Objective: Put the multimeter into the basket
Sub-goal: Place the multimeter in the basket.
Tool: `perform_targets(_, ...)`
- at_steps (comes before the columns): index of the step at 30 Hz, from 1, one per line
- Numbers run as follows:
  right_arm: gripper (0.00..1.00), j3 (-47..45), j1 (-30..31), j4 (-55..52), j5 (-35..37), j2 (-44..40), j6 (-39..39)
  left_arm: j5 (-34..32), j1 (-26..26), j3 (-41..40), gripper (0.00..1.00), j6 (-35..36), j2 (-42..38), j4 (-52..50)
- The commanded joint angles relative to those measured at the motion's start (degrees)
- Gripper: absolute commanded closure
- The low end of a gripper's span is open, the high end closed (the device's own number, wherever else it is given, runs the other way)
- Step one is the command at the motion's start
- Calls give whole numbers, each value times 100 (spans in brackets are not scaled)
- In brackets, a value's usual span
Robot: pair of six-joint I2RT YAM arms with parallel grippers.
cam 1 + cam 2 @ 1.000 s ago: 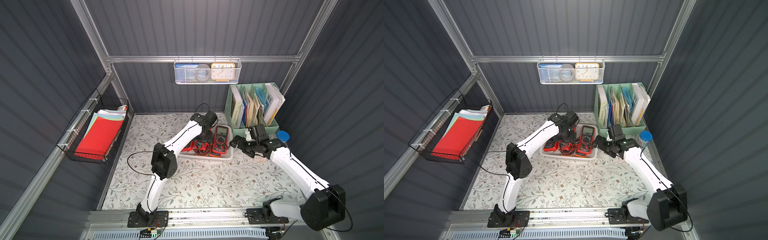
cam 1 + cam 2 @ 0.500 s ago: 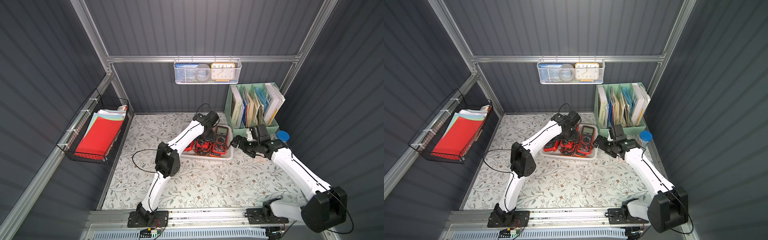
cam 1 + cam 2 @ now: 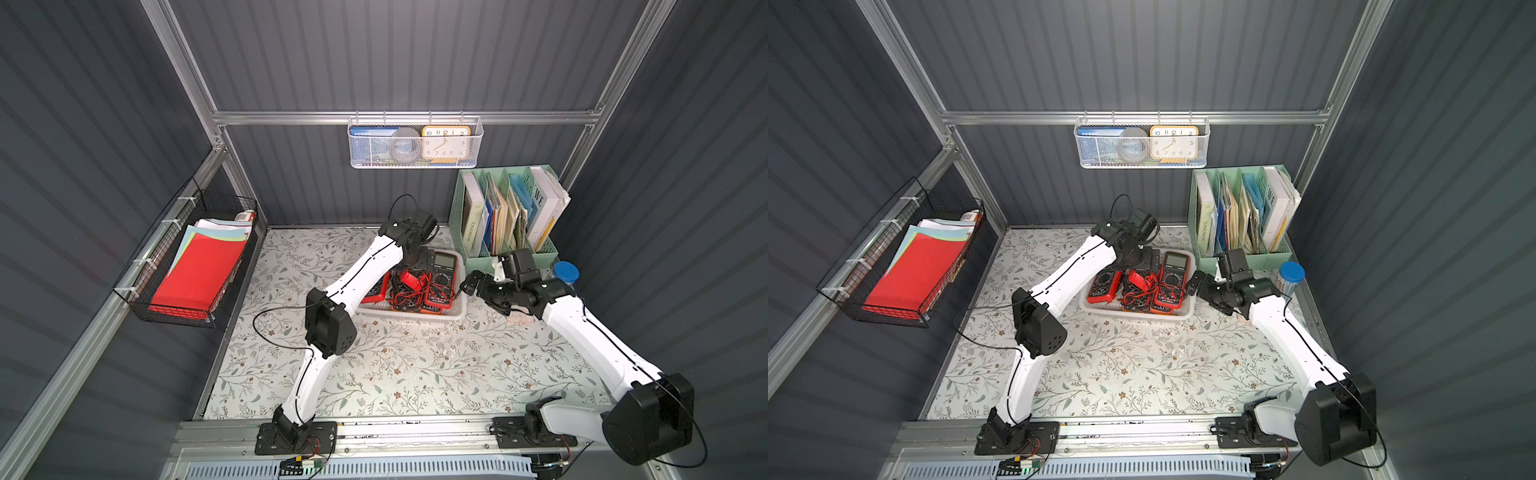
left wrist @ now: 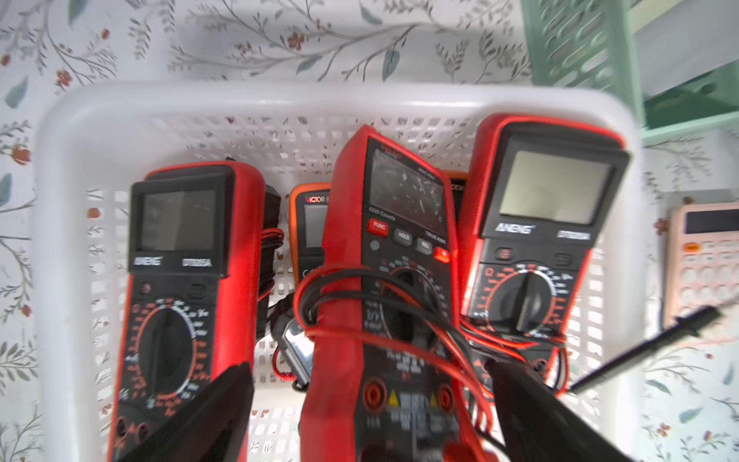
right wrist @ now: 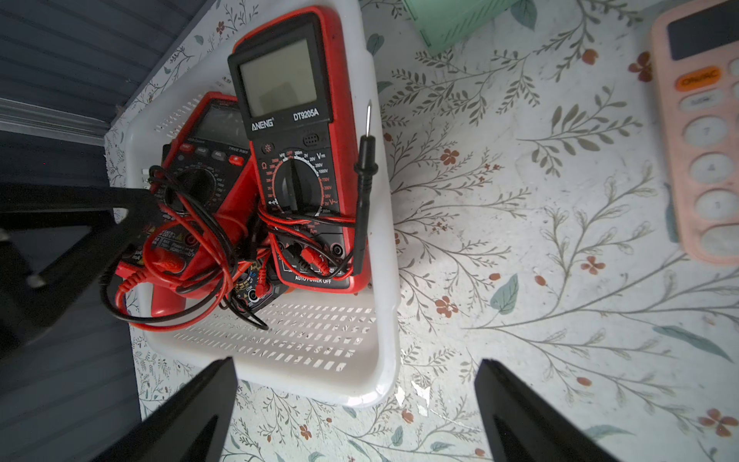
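low in a top view the left arm climbs from the rail over the flowered surface [image 3: 415, 365], elbow bent high, forearm running up the frame. its wrist tips down over the white basket [image 3: 415, 313] at centre. the right arm comes in from the lower right. the right pincer [image 3: 471, 284] hangs just beside the basket's right wall, jaws apart, holding nothing.

the change is at the left pincer [image 4: 368, 370]: clamped a second ago, it has let go. in the left wrist view its jaws now stand wide on either side of the multimeter [image 4: 384, 256]. that meter fills the middle of the frame, inside the basket, tilted and propped on the other meters [image 4: 536, 224], its leads [image 4: 400, 304] wound round it.

so the drop looks done. what remains, i judge, is lifting the arm away without snagging those loose leads. beyond, at the upper right of a top view, stands the green file rack [image 3: 1237, 257].
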Motion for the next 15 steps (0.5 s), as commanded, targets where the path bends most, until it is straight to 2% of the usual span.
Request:
perform_targets(1, 1, 176, -24, -104, -23, 28, -63, -82, 5, -122, 1, 58, -531, -16)
perform_targets(7, 1, 204, -24, -87, 0, 37, -72, -128, 7, -357, 1, 115, -1120, 178)
perform_targets(11, 1, 204, -24, -90, 24, 29, -101, -446, 5, -485, 1, 316, -1489, 271)
perform_targets(15, 1, 264, -24, -36, 206, -59, -292, -969, 6, -1463, 1, 784, -2247, 934)
